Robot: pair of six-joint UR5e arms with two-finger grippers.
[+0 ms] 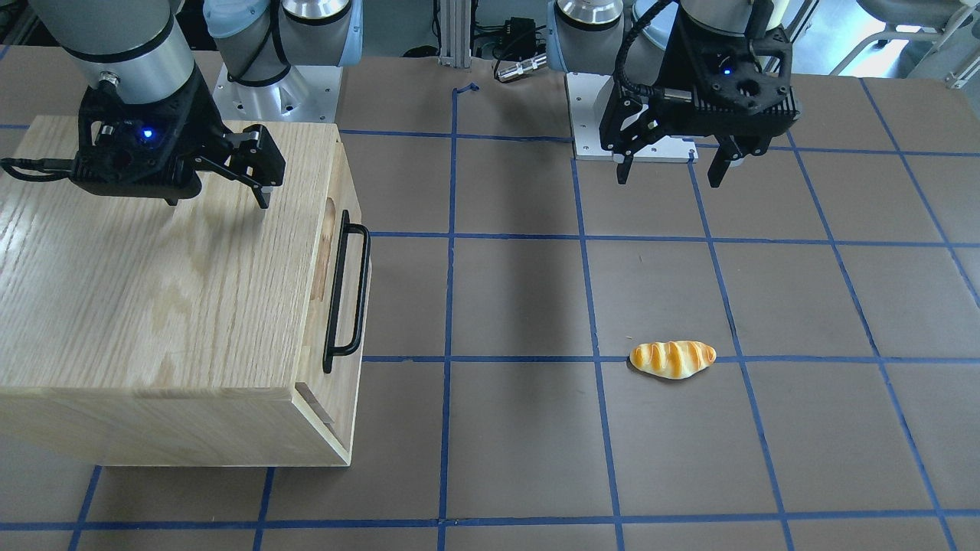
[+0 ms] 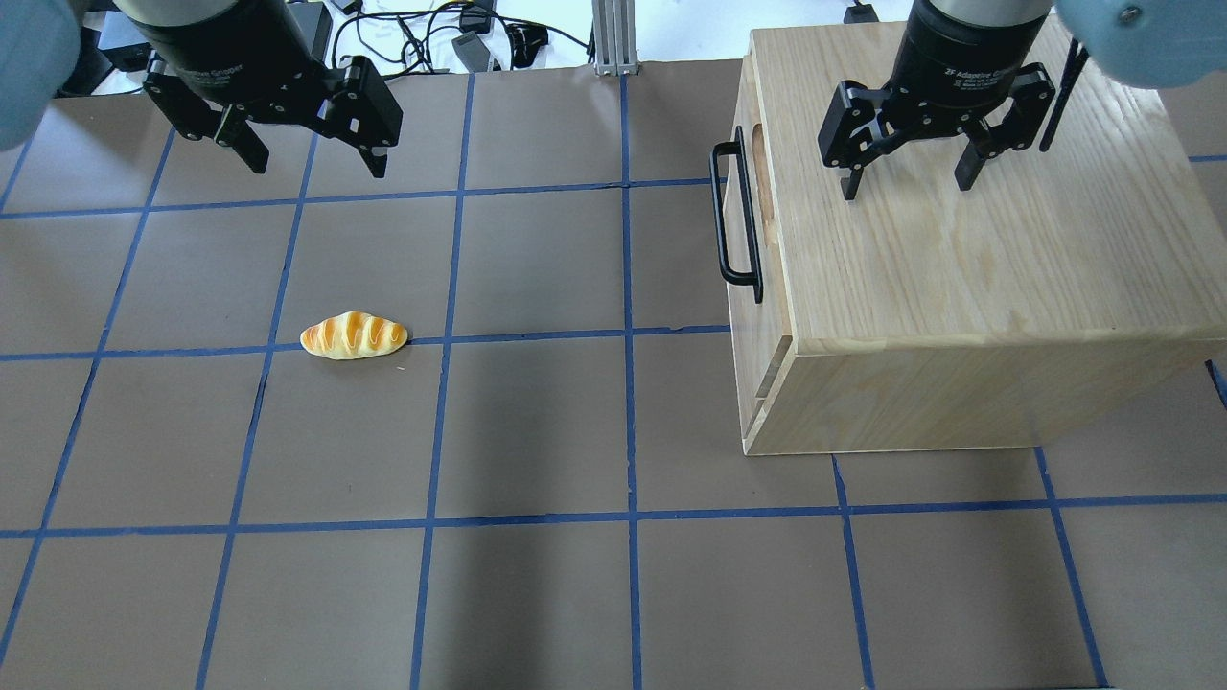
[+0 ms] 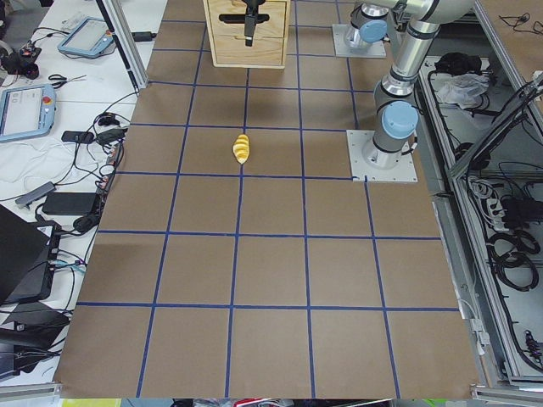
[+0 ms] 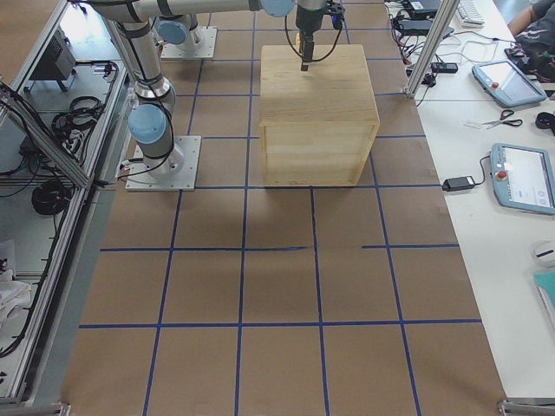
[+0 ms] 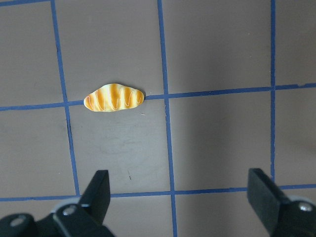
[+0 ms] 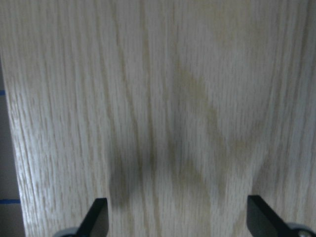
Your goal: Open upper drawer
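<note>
The upper drawer's front (image 2: pixel 746 287) faces the table's middle and sits against the oak cabinet (image 2: pixel 959 287), with a black bar handle (image 2: pixel 733 216) and a cutout slot (image 2: pixel 762 168). The handle also shows in the front view (image 1: pixel 344 295). My right gripper (image 2: pixel 906 187) is open and empty, hovering over the cabinet's top, back from the handle; it also shows in the front view (image 1: pixel 218 203). The right wrist view shows mostly the oak top (image 6: pixel 158 98). My left gripper (image 2: pixel 318 165) is open and empty at the far left, above the table.
A toy bread roll (image 2: pixel 355 335) lies on the brown, blue-taped table (image 2: pixel 537 431), left of centre; it also shows in the left wrist view (image 5: pixel 113 98). The arm bases (image 1: pixel 276 84) stand at the robot's edge.
</note>
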